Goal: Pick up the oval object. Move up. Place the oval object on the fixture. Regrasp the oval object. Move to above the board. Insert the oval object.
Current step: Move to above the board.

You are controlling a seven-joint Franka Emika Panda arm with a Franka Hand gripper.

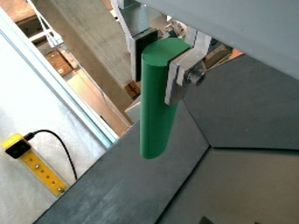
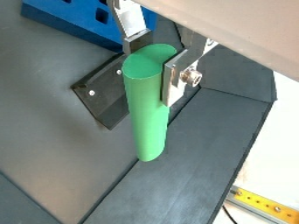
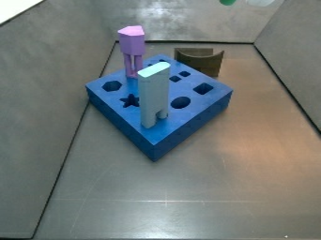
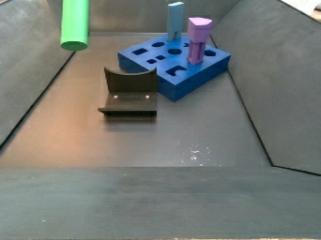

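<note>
The oval object [image 1: 156, 105] is a long bright green peg, and my gripper [image 1: 163, 72] is shut on its upper end. In both wrist views the silver fingers [image 2: 176, 79] clamp its sides and the peg [image 2: 145, 109] hangs at a slant. A side view shows the peg [image 4: 77, 23] high in the air, to the left of the fixture [image 4: 128, 91] and the board [image 4: 201, 80]; the gripper itself is out of frame there. Only the peg's tip [image 3: 228, 3] shows in the other. The dark fixture [image 2: 103, 94] and the blue board [image 2: 65, 22] lie below the gripper.
A purple peg [image 3: 130, 47] and a light-blue peg [image 3: 153, 94] stand upright in the board [image 3: 194, 129]. The fixture [image 3: 201, 61] sits just behind the board. Grey sloping walls ring the floor. A yellow strip with a black cable [image 1: 30, 157] lies outside the wall.
</note>
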